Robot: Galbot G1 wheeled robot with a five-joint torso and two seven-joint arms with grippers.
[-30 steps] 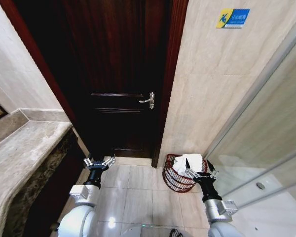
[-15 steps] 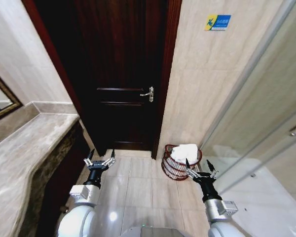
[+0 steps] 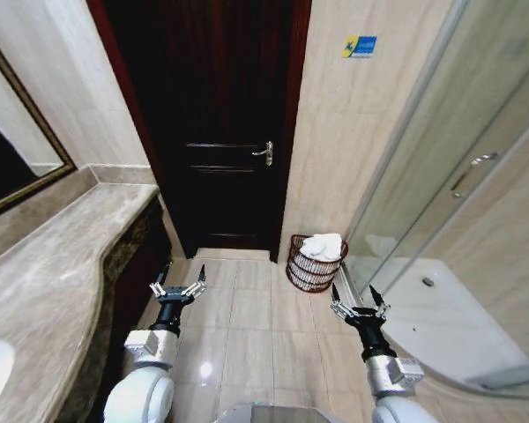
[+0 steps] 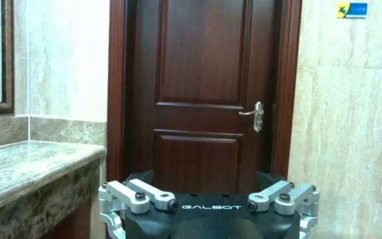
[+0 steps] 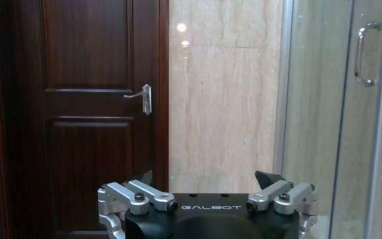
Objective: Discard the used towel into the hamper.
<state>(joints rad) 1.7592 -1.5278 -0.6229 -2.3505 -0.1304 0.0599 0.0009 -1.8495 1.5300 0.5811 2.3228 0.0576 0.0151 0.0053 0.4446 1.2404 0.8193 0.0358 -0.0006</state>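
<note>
Grippers, left [image 3: 178,287] and right [image 3: 359,305], spread wide, empty.

Dark wooden door [image 3: 216,123] straight ahead, closed, silver lever handle [image 3: 264,152] on its right side. Marble counter [image 3: 48,282] along the left wall, framed mirror [image 3: 13,145] above it. Beige tiled wall [image 3: 344,150] right of the door, small blue and yellow sign [image 3: 359,46] high up. Glass shower door [image 3: 463,176] at right with metal handle [image 3: 470,173]. Glossy beige floor tiles [image 3: 256,344].
</note>
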